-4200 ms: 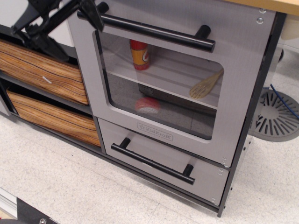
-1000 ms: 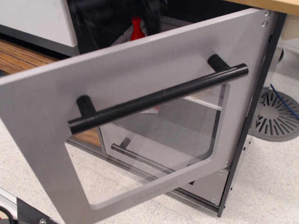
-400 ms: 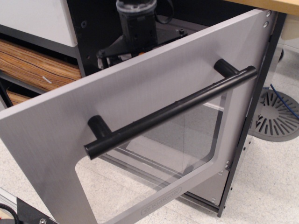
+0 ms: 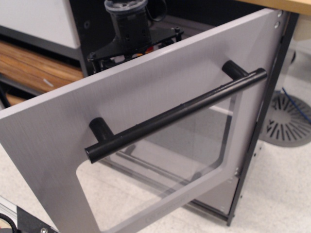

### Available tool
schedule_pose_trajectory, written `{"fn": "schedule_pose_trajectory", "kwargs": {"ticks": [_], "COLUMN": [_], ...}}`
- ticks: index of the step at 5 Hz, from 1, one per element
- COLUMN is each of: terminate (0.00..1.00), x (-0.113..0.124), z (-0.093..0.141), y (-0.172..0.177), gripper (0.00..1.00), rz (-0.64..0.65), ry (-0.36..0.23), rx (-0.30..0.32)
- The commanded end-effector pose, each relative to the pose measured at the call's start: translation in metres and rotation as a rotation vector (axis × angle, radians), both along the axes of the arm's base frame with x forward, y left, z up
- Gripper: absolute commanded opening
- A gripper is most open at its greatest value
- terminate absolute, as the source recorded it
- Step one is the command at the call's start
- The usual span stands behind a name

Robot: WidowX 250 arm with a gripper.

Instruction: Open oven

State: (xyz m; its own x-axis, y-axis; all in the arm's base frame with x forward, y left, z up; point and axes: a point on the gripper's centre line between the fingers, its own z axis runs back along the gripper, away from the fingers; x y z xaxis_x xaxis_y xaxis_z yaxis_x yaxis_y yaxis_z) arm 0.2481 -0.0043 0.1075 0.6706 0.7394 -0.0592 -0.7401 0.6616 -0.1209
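The oven door (image 4: 58, 136) is silver-grey with a clear rounded window and stands swung wide open toward the camera, hinged at the right. Its long black bar handle (image 4: 175, 116) runs diagonally across the door front. The robot arm's black wrist and gripper (image 4: 127, 36) sit behind the top edge of the door, inside the oven opening. The fingers are hidden behind the door edge, so I cannot tell whether they are open or shut. The gripper is not on the handle.
Wood-grain drawers (image 4: 34, 70) are at the left behind the door. A white panel (image 4: 34, 19) is at the upper left. A wooden counter edge (image 4: 286, 5) runs along the top right. A grey slotted disc (image 4: 291, 121) lies on the floor at right.
The door went from closed to swung wide open. In the last half second the arm shifted slightly left behind the door; the door barely moved.
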Motion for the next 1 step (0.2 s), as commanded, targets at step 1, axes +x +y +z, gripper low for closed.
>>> {"fn": "schedule_pose_trajectory", "kwargs": {"ticks": [1], "terminate": [1.0], "x": [0.0001], "z": [0.0144], "y": [0.0099], "gripper": [1.0], "rz": [0.0], "ry": [-0.043], "rx": [0.002]}}
